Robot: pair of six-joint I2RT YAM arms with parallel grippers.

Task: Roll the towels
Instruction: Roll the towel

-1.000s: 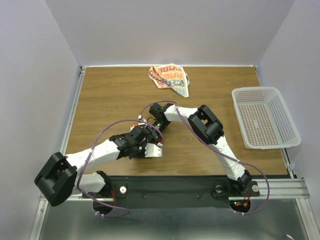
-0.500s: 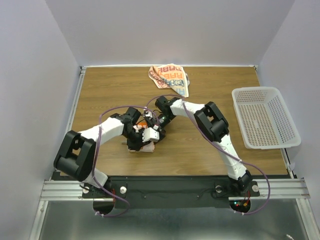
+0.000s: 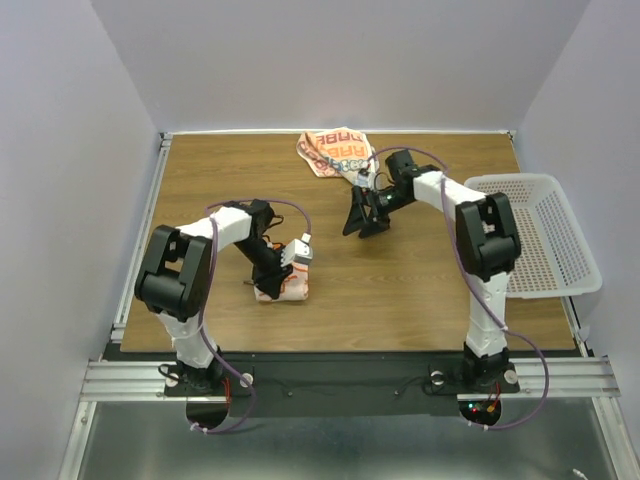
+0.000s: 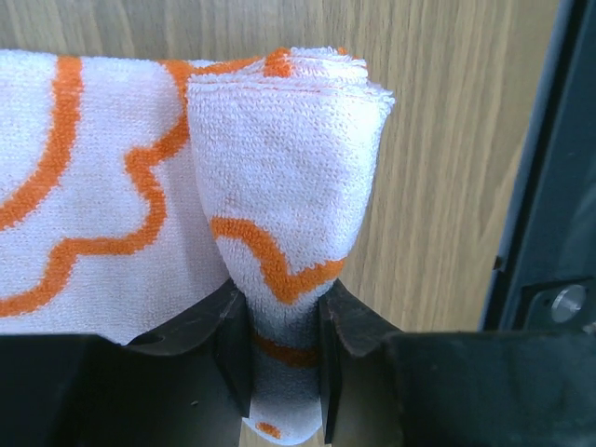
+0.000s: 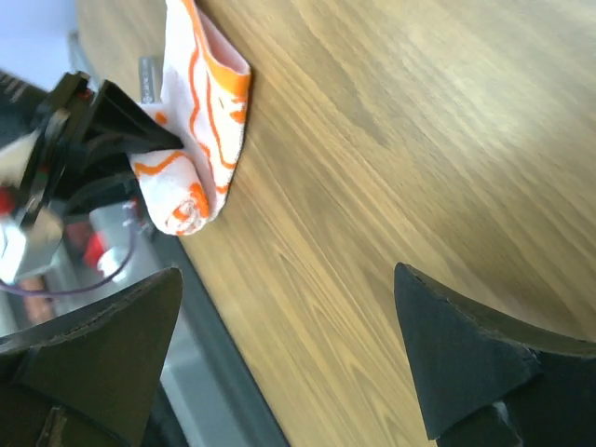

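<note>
One towel [image 3: 284, 291], white with orange wavy lines, lies rolled on the wooden table [image 3: 420, 290] left of centre. My left gripper [image 3: 281, 270] is shut on one end of the roll. The left wrist view shows that pinched roll end [image 4: 284, 186] between the jaws of the left gripper [image 4: 279, 312]. The second towel [image 3: 338, 152] lies crumpled at the table's far edge, blue lettering showing. My right gripper [image 3: 362, 216] hangs open and empty over bare wood just in front of that towel. From the right gripper [image 5: 289, 326] the roll [image 5: 197, 130] shows far off.
A white perforated basket [image 3: 560, 225] stands at the table's right edge, close behind the right arm's elbow [image 3: 487, 235]. Purple cables loop from both arms. A black rail [image 3: 330, 385] runs along the near edge.
The right gripper opened wide, left the roll and swung back and right toward the crumpled towel. The left arm folded its elbow in while keeping its hold on the roll.
</note>
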